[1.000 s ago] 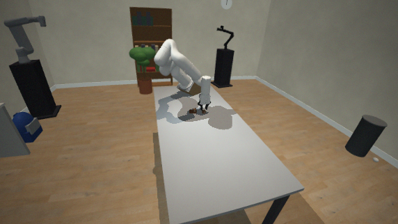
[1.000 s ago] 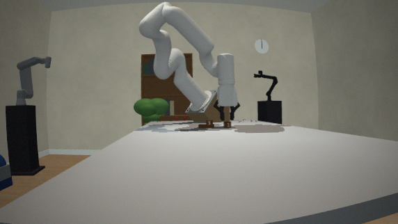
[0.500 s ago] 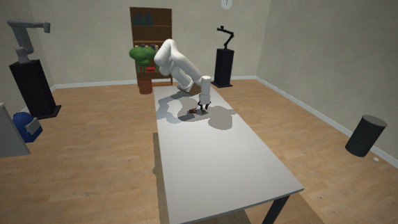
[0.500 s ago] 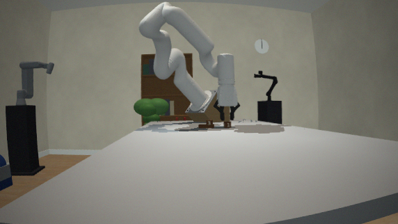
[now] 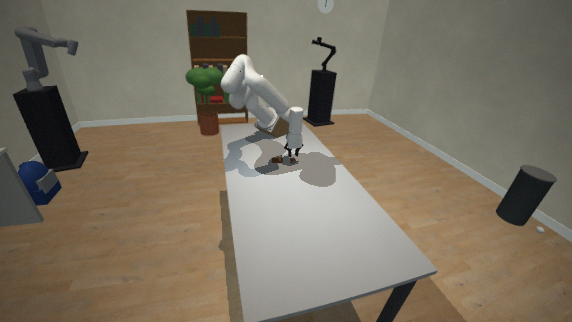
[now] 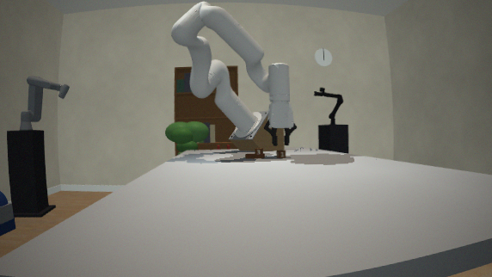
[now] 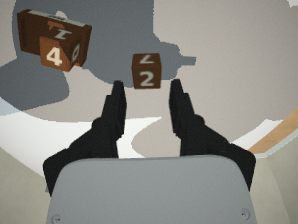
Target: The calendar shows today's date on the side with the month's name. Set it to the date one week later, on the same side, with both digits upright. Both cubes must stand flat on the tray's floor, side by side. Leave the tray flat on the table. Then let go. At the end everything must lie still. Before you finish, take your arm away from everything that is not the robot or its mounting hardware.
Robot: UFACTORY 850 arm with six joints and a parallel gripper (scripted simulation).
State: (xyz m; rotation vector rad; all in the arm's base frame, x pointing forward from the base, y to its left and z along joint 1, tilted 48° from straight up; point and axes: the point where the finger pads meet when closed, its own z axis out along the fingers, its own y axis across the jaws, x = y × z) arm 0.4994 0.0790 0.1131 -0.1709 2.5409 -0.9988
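A brown tray (image 7: 52,35) lies on the white table and holds one cube showing a white 4 (image 7: 53,56). A second brown cube showing a 2 (image 7: 145,71) stands alone on the table, to the right of the tray and apart from it. My gripper (image 7: 147,91) points straight down above this loose cube, with its fingers half open on either side and not touching it. In the top and exterior views the tray (image 5: 276,159) and the loose cube (image 5: 289,160) are small under the gripper (image 5: 293,152). In the exterior view the gripper (image 6: 279,138) hangs above the cube (image 6: 281,153).
The arm's base stands on a wooden wedge (image 6: 254,139) at the table's far end, close behind the tray. The table's right edge (image 5: 350,165) is some way from the cube. A bookshelf (image 5: 217,65) and a plant (image 5: 205,82) stand beyond the table.
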